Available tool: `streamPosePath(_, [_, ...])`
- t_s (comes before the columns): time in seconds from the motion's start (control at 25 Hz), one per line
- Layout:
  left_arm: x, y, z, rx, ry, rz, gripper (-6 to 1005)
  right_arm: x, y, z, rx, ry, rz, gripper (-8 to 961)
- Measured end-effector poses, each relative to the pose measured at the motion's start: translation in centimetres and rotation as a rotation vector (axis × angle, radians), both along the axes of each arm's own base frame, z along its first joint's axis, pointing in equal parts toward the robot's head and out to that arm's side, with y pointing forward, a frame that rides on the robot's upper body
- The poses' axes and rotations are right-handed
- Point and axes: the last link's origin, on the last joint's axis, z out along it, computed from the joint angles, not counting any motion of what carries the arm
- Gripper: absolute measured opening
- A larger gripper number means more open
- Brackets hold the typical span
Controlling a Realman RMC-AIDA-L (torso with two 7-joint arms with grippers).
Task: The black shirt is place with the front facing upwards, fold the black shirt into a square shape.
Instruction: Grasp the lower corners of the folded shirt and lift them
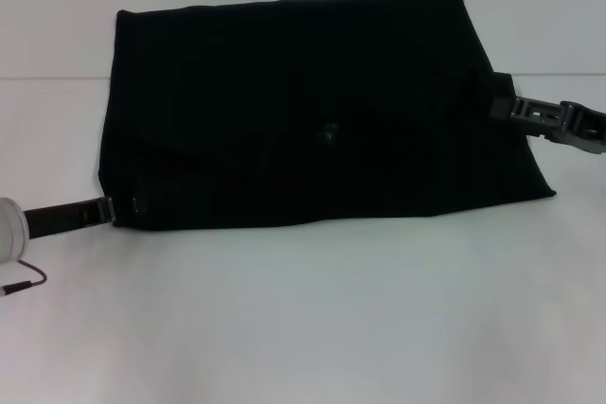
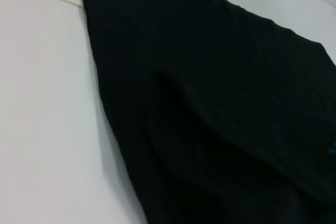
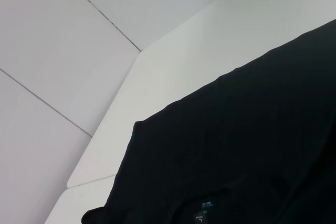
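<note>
The black shirt (image 1: 312, 111) lies folded on the white table (image 1: 303, 319), forming a wide, roughly rectangular block with a small blue neck label (image 3: 206, 206) visible. The left end effector (image 1: 121, 207) sits at the shirt's near-left corner; the right end effector (image 1: 502, 106) at its right edge. Whether either is clenched or released cannot be determined.

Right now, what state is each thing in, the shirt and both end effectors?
black shirt: lying flat on the white table, folded into a wide rectangle, not yet a square; lettering hidden.
left end effector: low at the shirt's near left corner, touching its edge.
right end effector: at the shirt's right edge, over a bit of fabric sticking out.
</note>
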Motion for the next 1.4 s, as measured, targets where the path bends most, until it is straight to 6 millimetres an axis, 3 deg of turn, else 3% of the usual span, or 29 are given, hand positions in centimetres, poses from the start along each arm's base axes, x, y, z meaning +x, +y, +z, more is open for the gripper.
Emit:
streamPosePath(0.2, [0.5,0.3,0.3,-0.008,-0.023,-0.01,346,0.1,0.0,0.3,-0.027,-0.025,0.005,887])
streamPosePath(0.32, [1.0,0.8,0.8,-0.02,-0.045,-0.01,140,0.7,0.1,0.9,-0.054,-0.065,-0.024,883])
streamPosePath(0.52, [1.9,1.9,2.0,-0.034,-0.086,0.01,58,1.6,0.5,2.8,-0.081,-0.134,-0.078,876])
streamPosePath(0.72, [2.5,2.8,2.5,-0.039,-0.12,0.039,58,1.9,1.8,4.3,-0.129,-0.251,-0.172,869])
streamPosePath(0.84, [3.0,3.2,2.6,-0.037,-0.131,0.039,58,1.5,2.7,4.2,-0.161,-0.339,-0.205,865])
streamPosePath(1.12, [3.3,3.4,2.6,-0.034,-0.136,0.032,58,0.5,4.1,2.0,-0.191,-0.529,-0.19,855])
streamPosePath(1.4, [3.4,3.5,2.6,-0.032,-0.138,0.033,57,0.2,4.7,-0.5,-0.165,-0.548,-0.181,845])
